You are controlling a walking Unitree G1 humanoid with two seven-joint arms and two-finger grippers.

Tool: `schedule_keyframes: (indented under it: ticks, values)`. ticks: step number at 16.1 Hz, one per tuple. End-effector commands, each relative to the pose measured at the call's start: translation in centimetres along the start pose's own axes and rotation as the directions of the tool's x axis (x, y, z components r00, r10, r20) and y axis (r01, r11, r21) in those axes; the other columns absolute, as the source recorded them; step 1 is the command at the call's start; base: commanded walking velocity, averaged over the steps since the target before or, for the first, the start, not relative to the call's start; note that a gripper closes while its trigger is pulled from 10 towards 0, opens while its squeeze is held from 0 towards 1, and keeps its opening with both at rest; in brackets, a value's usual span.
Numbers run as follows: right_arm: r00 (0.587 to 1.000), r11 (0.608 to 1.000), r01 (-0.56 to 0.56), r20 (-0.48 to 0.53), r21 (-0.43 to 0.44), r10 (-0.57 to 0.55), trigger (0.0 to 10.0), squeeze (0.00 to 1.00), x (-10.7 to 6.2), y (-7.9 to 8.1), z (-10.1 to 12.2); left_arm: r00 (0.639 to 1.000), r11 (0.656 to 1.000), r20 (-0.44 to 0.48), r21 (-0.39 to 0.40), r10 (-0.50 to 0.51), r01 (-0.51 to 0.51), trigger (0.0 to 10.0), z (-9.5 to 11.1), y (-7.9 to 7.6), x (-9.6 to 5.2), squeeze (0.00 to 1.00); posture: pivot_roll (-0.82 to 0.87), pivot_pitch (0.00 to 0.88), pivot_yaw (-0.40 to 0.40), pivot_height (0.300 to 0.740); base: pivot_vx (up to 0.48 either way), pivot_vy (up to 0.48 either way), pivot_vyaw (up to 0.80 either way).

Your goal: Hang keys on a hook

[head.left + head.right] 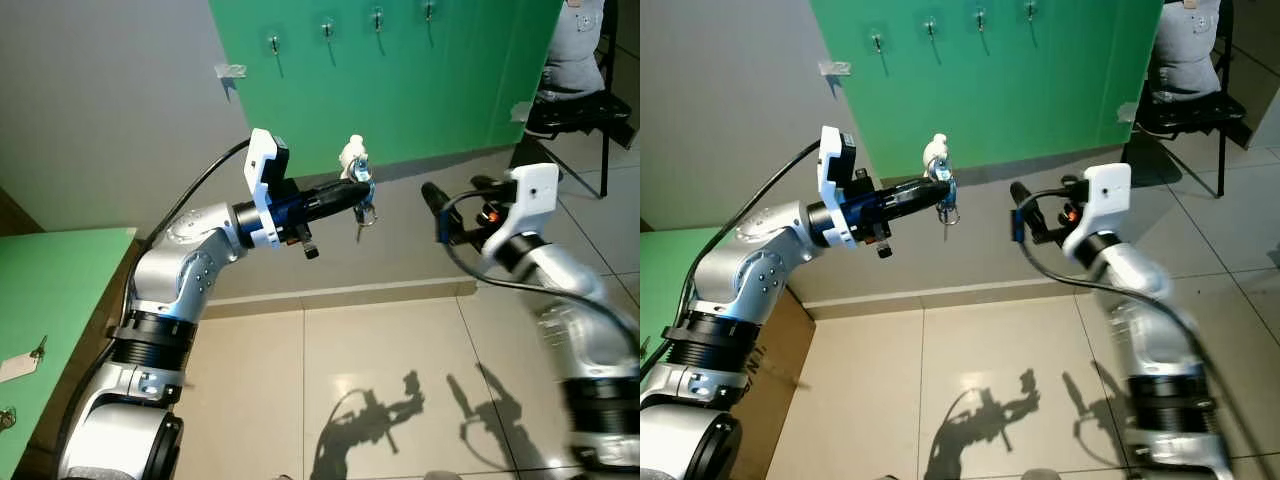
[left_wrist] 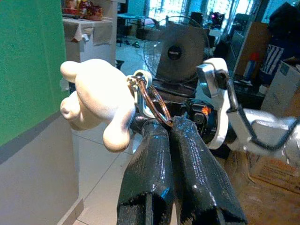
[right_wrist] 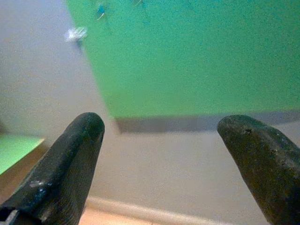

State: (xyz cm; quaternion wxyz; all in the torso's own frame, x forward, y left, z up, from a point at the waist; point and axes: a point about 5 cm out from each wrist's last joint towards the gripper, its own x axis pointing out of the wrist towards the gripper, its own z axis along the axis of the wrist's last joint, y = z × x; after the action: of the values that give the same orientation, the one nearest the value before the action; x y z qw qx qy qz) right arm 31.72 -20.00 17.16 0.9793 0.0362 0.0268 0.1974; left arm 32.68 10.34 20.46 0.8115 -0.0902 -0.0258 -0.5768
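Between the left gripper's (image 2: 161, 129) pressed-together fingers hangs a metal key ring with cream figurine (image 1: 356, 175), well short of the wall hooks (image 1: 326, 32), unhung; right gripper (image 3: 166, 140) spread, empty.

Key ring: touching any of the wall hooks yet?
Apart. Left eye view shows the key ring held by the left gripper well below the hooks, with bare green panel between.

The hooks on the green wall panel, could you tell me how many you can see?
4 hooks in a row along the top of the green panel. More may lie beyond the frame.
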Motion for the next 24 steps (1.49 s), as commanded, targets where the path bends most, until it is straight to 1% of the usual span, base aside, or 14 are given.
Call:
schedule_keyframes:
  ticks: [1, 2, 3, 4, 5, 6, 7, 10, 12, 13, 14, 15, 19, 24]
  values:
    - [0.998, 0.998, -0.063, 0.021, 0.014, 0.063, 10.0, 0.00, 0.0, 0.4, 1.2, 1.000, 1.000, -0.016, 0.026, 0.014, -0.013, 0.0, 0.3, 0.4, -0.6, 0.00, -0.34, 0.000, 0.173, 0.740, 0.000, 0.000, 0.00]
    - [0.989, 0.989, -0.147, -0.023, 0.026, 0.148, 10.0, 0.00, -1.0, -0.2, 1.4, 0.999, 0.999, -0.038, 0.040, 0.016, -0.015, 0.0, 0.3, 0.9, -1.2, 0.00, -0.34, 0.000, 0.172, 0.740, 0.000, 0.000, 0.00]
    - [0.984, 0.984, -0.173, -0.036, 0.031, 0.174, 10.0, 0.00, -1.3, -0.4, 1.5, 0.999, 0.999, -0.048, 0.047, 0.016, -0.014, 0.0, 0.3, 1.0, -1.4, 0.00, -0.34, 0.000, 0.171, 0.740, 0.000, 0.000, 0.00]
    - [0.969, 0.970, -0.236, -0.062, 0.061, 0.240, 10.0, 0.00, -2.1, -0.8, 1.9, 0.997, 0.998, -0.075, 0.066, 0.005, 0.000, 0.0, 0.3, 1.3, -2.1, 0.00, -0.34, 0.000, 0.171, 0.740, 0.000, 0.000, 0.00]
    - [0.961, 0.962, -0.264, -0.070, 0.073, 0.269, 10.0, 0.00, -2.4, -0.8, 2.1, 0.996, 0.997, -0.085, 0.076, -0.001, 0.008, 0.0, 0.3, 1.4, -2.3, 0.00, -0.34, 0.000, 0.171, 0.740, 0.000, 0.000, 0.00]
    - [0.936, 0.938, -0.332, -0.086, 0.098, 0.340, 10.0, 0.00, -2.9, -0.5, 2.7, 0.994, 0.994, -0.106, 0.104, -0.016, 0.027, 0.0, 0.5, 1.7, -2.8, 0.00, -0.34, 0.002, 0.175, 0.740, 0.000, 0.000, 0.00]
    - [0.900, 0.902, -0.415, -0.092, 0.123, 0.426, 10.0, 0.00, -3.3, 0.2, 3.4, 0.992, 0.990, -0.123, 0.130, -0.036, 0.052, 0.0, 0.7, 1.8, -3.1, 0.00, -0.34, 0.003, 0.176, 0.740, 0.000, 0.000, 0.00]
    - [0.833, 0.837, -0.527, -0.106, 0.148, 0.543, 10.0, 0.00, -3.4, 2.0, 4.0, 0.983, 0.982, -0.148, 0.137, -0.111, 0.132, 0.0, 0.6, 1.3, -3.0, 0.00, -0.34, 0.004, 0.179, 0.740, 0.000, 0.000, 0.00]
    - [0.801, 0.806, -0.569, -0.114, 0.162, 0.588, 10.0, 0.00, -3.4, 2.9, 4.2, 0.976, 0.976, -0.159, 0.131, -0.152, 0.173, 0.0, 0.1, 1.0, -2.8, 0.00, -0.34, 0.006, 0.182, 0.740, 0.000, 0.000, 0.00]
    - [0.775, 0.781, -0.601, -0.115, 0.170, 0.621, 10.0, 0.00, -3.3, 3.7, 4.3, 0.969, 0.970, -0.172, 0.131, -0.179, 0.203, 0.0, -0.4, 0.7, -2.6, 0.00, -0.34, 0.007, 0.181, 0.740, 0.000, 0.000, 0.00]
    - [0.764, 0.770, -0.614, -0.117, 0.173, 0.635, 10.0, 0.00, -3.3, 4.0, 4.4, 0.966, 0.968, -0.178, 0.131, -0.189, 0.214, 0.0, -0.5, 0.6, -2.5, 0.00, -0.34, 0.007, 0.181, 0.740, 0.000, 0.000, 0.00]
    - [0.735, 0.741, -0.648, -0.113, 0.174, 0.669, 10.0, 0.00, -3.1, 4.9, 4.8, 0.956, 0.958, -0.190, 0.137, -0.225, 0.253, 0.0, -0.7, 0.3, -2.3, 0.00, -0.34, 0.010, 0.182, 0.740, 0.000, 0.000, 0.00]
    - [0.702, 0.708, -0.687, -0.098, 0.165, 0.705, 10.0, 0.00, -2.6, 5.9, 5.7, 0.940, 0.942, -0.205, 0.144, -0.273, 0.304, 0.0, -0.8, -0.2, -1.8, 0.00, -0.34, 0.009, 0.182, 0.740, 0.000, 0.000, 0.00]
    - [0.691, 0.695, -0.694, -0.097, 0.185, 0.716, 10.0, 0.00, -2.4, 6.5, 5.4, 0.939, 0.934, -0.176, 0.150, -0.297, 0.323, 0.0, -0.2, -0.5, -1.4, 0.00, -0.34, 0.012, 0.181, 0.740, 0.000, 0.000, 0.00]
